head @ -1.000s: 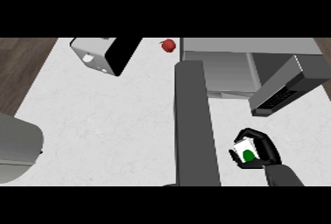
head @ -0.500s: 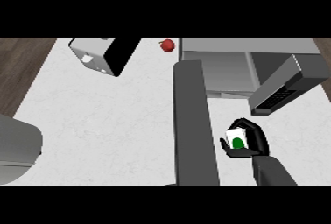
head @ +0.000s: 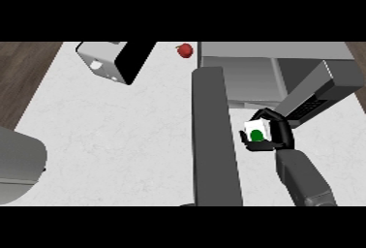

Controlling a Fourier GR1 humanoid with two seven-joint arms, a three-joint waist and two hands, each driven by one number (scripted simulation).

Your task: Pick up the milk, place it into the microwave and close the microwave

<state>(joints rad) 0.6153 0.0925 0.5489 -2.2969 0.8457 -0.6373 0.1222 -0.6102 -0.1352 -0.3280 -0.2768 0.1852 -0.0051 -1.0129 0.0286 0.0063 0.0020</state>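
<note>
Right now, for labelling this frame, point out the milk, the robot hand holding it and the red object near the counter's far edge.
milk (head: 256, 128), head view, white face above the green mark
right robot hand (head: 282, 133), head view, black palm beside the milk
red object (head: 185, 50), head view, its middle

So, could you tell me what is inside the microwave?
The microwave shows only grey cavity floor; deeper parts are covered by its top. The milk is outside, held in the right hand.
</note>
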